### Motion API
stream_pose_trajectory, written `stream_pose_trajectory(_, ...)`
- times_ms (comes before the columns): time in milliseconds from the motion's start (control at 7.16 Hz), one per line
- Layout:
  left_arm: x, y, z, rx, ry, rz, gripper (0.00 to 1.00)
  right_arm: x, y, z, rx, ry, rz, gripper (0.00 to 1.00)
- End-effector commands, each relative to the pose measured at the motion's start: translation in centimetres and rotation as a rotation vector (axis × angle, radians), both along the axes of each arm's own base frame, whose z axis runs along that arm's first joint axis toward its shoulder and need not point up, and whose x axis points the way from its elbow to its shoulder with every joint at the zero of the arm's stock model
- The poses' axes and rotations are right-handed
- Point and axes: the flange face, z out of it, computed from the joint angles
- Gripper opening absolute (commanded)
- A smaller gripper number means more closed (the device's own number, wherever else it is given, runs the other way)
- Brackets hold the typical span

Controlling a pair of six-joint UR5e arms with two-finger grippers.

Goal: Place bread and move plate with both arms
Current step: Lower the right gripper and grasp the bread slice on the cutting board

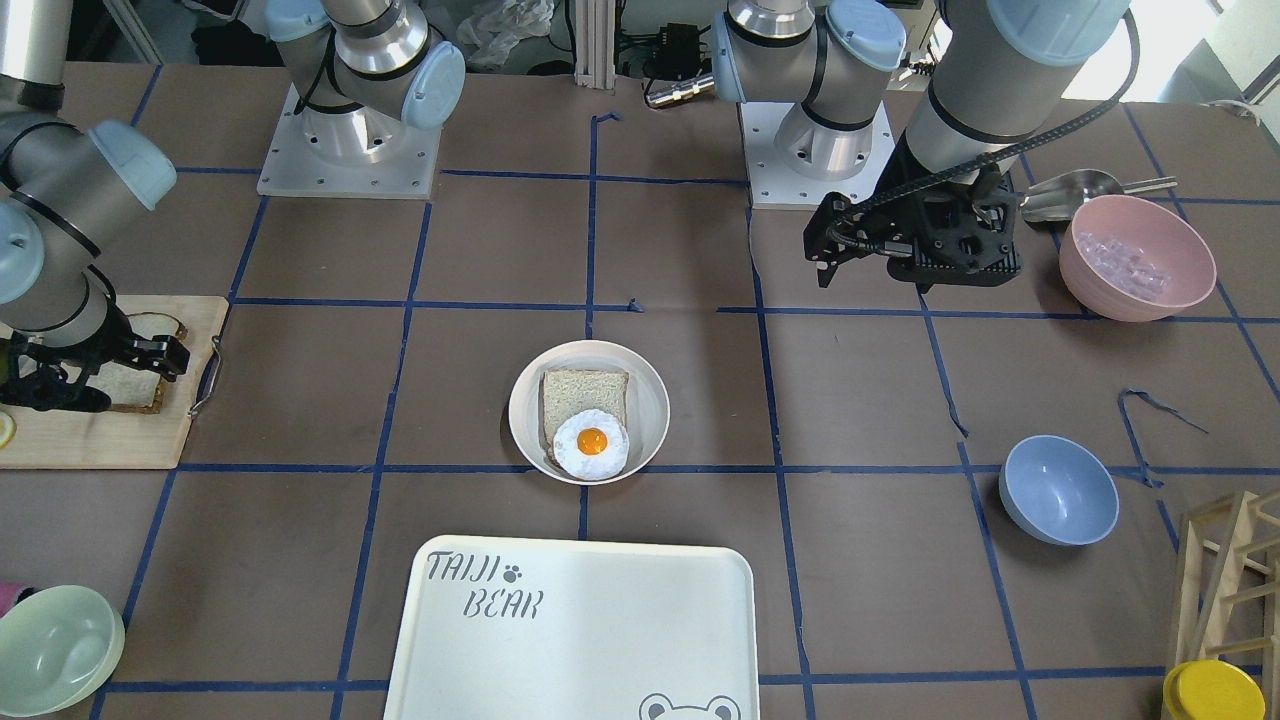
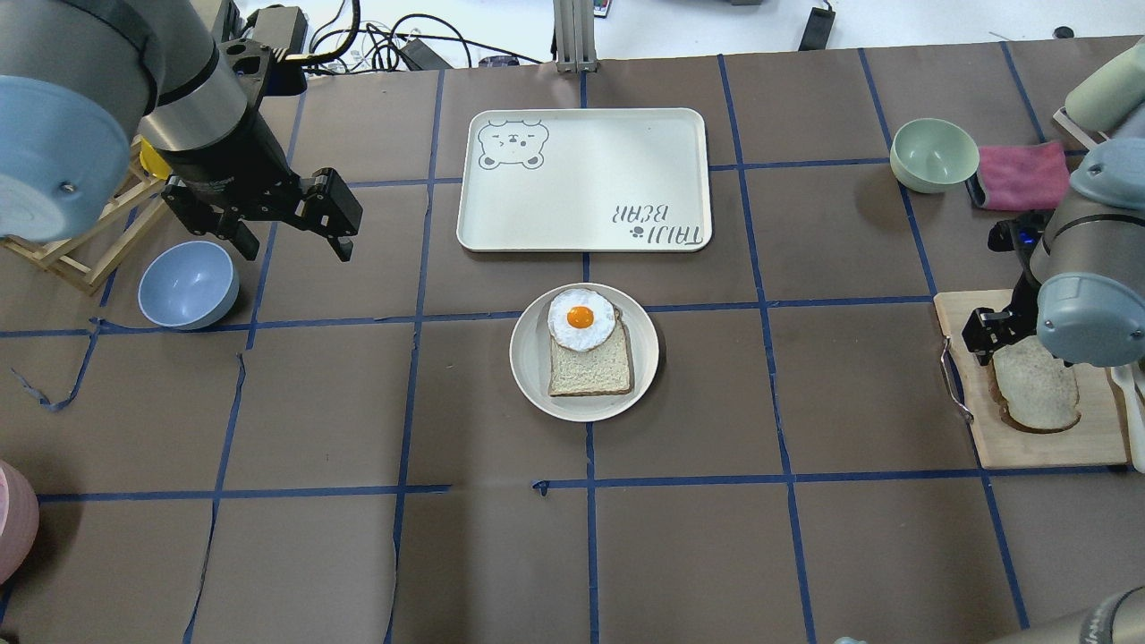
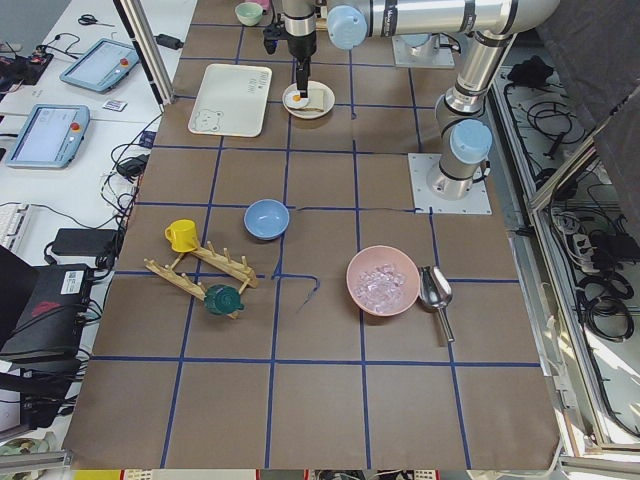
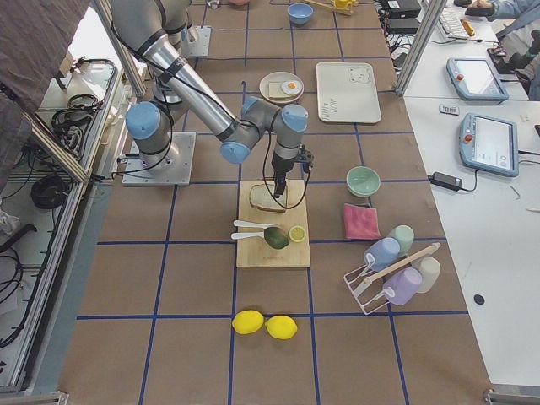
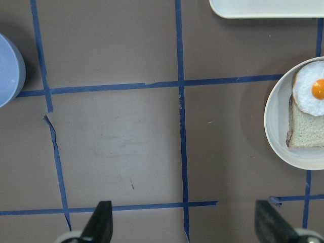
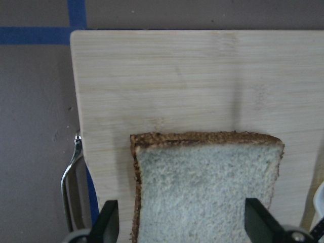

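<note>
Beneath the right gripper (image 6: 183,223), jaws spread wide, the dark-crusted bread (image 6: 202,192) flat on a wooden board (image 6: 177,81), left gripper (image 5: 183,215) also spread over the table (image 5: 116,142), the plate (image 2: 646,353) with egg-topped slice (image 2: 592,368) well off to its side.

Bright, even lighting, soft shadows, sharp focus across all views.

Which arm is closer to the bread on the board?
The right arm: its open jaws hang over the bread. The left arm is far off, near the blue bowl.
</note>
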Motion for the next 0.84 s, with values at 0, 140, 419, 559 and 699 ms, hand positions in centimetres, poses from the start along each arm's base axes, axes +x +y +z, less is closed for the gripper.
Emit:
stream_pose_trajectory(0,0.03,0.09,0.2,-0.005,-0.004,0.001,1.0,0.03,0.11,-0.68,0.013,-0.004,-0.009,0.84)
stream_pose_trajectory(140,0.03,0.12,0.29,-0.008,-0.004,0.001,1.0,0.12,0.27,-0.78,0.014,-0.004,-0.019,0.78)
stream_pose_trajectory(419,0.11,-0.02,0.23,-0.008,-0.004,-0.001,1.0,-0.23,0.59,-0.77,0.039,0.037,-0.033,0.51)
stream_pose_trajectory(559,0.18,0.08,0.52,-0.014,-0.004,-0.001,1.0,-0.23,0.59,-0.77,0.039,0.038,-0.036,0.44)
stream_pose_trajectory(699,0.11,0.11,0.51,-0.013,-0.004,-0.002,1.0,-0.22,0.58,-0.77,0.039,0.036,-0.033,0.37)
